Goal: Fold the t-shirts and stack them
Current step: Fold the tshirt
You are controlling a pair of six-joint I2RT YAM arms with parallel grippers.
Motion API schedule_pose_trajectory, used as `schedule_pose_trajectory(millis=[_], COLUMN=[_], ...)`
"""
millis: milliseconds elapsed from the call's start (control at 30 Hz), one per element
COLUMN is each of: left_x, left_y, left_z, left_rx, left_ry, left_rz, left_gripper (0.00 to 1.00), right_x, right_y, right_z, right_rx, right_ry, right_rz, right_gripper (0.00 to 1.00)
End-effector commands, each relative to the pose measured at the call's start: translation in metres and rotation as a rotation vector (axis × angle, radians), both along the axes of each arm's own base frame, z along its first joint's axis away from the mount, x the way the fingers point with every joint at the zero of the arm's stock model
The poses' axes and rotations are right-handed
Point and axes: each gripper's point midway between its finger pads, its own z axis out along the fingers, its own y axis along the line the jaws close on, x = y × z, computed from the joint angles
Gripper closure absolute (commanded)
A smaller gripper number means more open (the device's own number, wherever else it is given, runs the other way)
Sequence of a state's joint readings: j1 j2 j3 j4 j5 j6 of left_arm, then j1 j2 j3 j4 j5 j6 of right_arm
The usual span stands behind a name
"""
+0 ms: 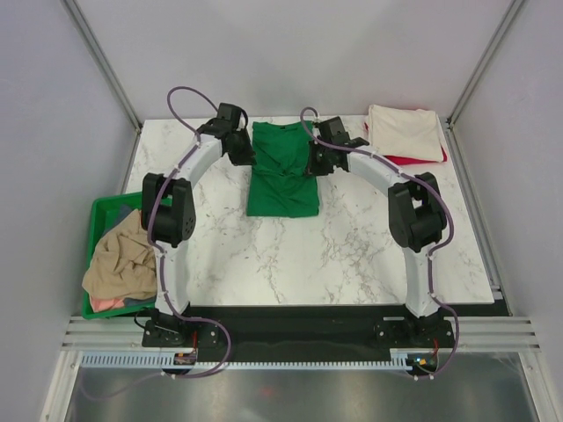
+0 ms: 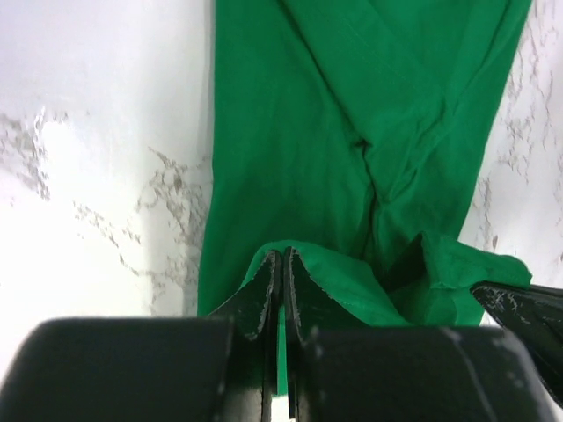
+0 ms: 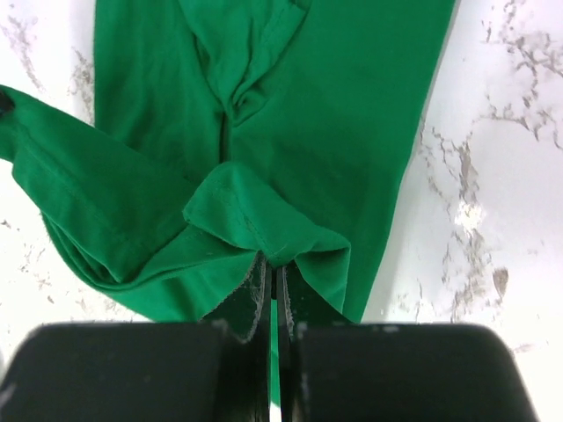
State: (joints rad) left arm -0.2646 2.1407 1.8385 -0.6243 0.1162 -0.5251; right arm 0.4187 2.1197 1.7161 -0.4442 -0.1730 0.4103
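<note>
While left gripper (image 2: 280,262) and right gripper (image 3: 271,271) are pinching shut on green t-shirt (image 1: 281,176) mid-table, cream t-shirt (image 1: 403,130) is lying folded atop red t-shirt (image 1: 424,160) far right; tan t-shirt (image 1: 119,259) is waiting crumpled in bin (image 1: 104,209). Judging roughly halfway.

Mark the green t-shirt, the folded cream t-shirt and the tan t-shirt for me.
green t-shirt (image 1: 281,180): top external view, middle of its folded body.
cream t-shirt (image 1: 403,132): top external view, centre of its upper face.
tan t-shirt (image 1: 119,262): top external view, middle of the crumpled heap.
</note>
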Motion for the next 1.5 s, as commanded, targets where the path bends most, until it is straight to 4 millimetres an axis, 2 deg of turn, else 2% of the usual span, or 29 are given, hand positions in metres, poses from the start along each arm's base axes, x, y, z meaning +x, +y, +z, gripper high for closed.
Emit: schedule_pose_trajectory(millis=[0,67,100,133,167,200,267,300,333,433,467,500,533,567,600,633,667,700,733,767,800,833,900,933,967,1033,1133,1367,1467], left_x=[0.016,0.024,0.027,0.038,0.039,0.044,0.062,0.065,0.070,0.055,0.048,0.041,0.023,0.014,0.006,-0.013,-0.021,-0.031,-0.053,-0.057,-0.080,-0.086,-0.095,-0.113,-0.112,-0.130,-0.139,-0.144,-0.140], left_y=[0.006,0.009,0.011,0.011,0.016,0.020,0.026,0.028,0.028,0.031,0.033,0.037,0.041,0.042,0.042,0.043,0.043,0.041,0.043,0.042,0.044,0.044,0.046,0.048,0.048,0.048,0.046,0.047,0.046], left_z=[-0.001,0.001,-0.011,0.001,0.001,-0.002,0.030,0.044,0.065,0.096,0.103,0.103,0.105,0.102,0.100,0.096,0.092,0.090,0.060,0.076,0.045,0.040,0.038,0.011,0.008,-0.017,-0.034,-0.044,-0.049], left_rx=[0.014,0.017,0.003,-0.010,-0.007,-0.007,-0.065,-0.103,-0.117,-0.112,-0.109,-0.095,-0.082,-0.079,-0.069,-0.072,-0.077,-0.090,-0.094,-0.116,-0.109,-0.121,-0.138,-0.133,-0.142,-0.147,-0.170,-0.179,-0.190], left_ry=[-0.004,0.006,0.034,0.001,0.019,0.030,-0.038,-0.057,-0.105,-0.139,-0.142,-0.133,-0.116,-0.105,-0.105,-0.109,-0.113,-0.118,-0.046,-0.115,-0.049,-0.052,-0.103,-0.050,-0.078,-0.032,-0.025,-0.036,-0.036], left_rz=[-0.033,-0.020,-0.026,-0.030,-0.028,-0.018,-0.009,-0.021,-0.029,-0.025,-0.017,-0.001,0.011,0.021,0.022,0.030,0.030,0.027,0.041,0.041,0.046,0.056,0.061,0.071,0.069,0.067,0.065,0.076,0.094], left_gripper=[0.94,0.91,0.84,0.79,0.67,0.61,0.47,0.35,0.31,0.27,0.27,0.28,0.29,0.30,0.31,0.31,0.31,0.31,0.31,0.32,0.32,0.32,0.32,0.32,0.32,0.32,0.34,0.34,0.34], right_x=[0.018,0.024,0.034,0.037,0.043,0.055,0.070,0.082,0.086,0.086,0.081,0.066,0.059,0.047,0.021,0.012,-0.001,-0.028,-0.038,-0.063,-0.074,-0.081,-0.101,-0.105,-0.113,-0.116,-0.111,-0.107,-0.106], right_y=[0.004,0.002,0.003,0.000,-0.002,-0.001,-0.010,-0.010,-0.016,-0.022,-0.025,-0.029,-0.029,-0.028,-0.033,-0.033,-0.033,-0.035,-0.030,-0.031,-0.027,-0.022,-0.024,-0.021,-0.022,-0.018,-0.009,-0.005,-0.004], right_z=[0.004,-0.008,0.002,0.003,0.001,0.017,0.024,0.048,0.054,0.081,0.100,0.080,0.107,0.104,0.065,0.083,0.075,0.042,0.053,0.025,0.022,0.027,0.006,0.002,-0.009,-0.020,-0.028,-0.050,-0.065], right_rx=[0.027,0.025,0.037,0.045,0.046,0.059,0.076,0.101,0.118,0.130,0.131,0.119,0.151,0.173,0.165,0.193,0.200,0.207,0.241,0.240,0.263,0.278,0.271,0.274,0.269,0.285,0.334,0.384,0.388], right_ry=[-0.013,0.010,-0.014,-0.009,-0.007,-0.046,-0.055,-0.105,-0.100,-0.141,-0.172,-0.116,-0.181,-0.171,-0.076,-0.129,-0.111,-0.021,-0.057,0.010,0.025,-0.005,0.034,0.032,0.056,0.075,0.051,0.058,0.076], right_rz=[0.022,0.018,0.016,0.022,0.017,0.015,-0.011,-0.013,-0.014,-0.014,-0.013,-0.016,-0.010,0.002,-0.011,-0.010,-0.008,-0.009,0.012,0.016,0.034,0.048,0.043,0.051,0.050,0.059,0.082,0.054,0.044], right_gripper=[1.00,0.94,0.88,0.66,0.53,0.41,0.18,0.15,0.13,0.11,0.11,0.11,0.11,0.11,0.11,0.11,0.11,0.11,0.11,0.11,0.11,0.11,0.12,0.12,0.13,0.14,0.16,0.20,0.32])
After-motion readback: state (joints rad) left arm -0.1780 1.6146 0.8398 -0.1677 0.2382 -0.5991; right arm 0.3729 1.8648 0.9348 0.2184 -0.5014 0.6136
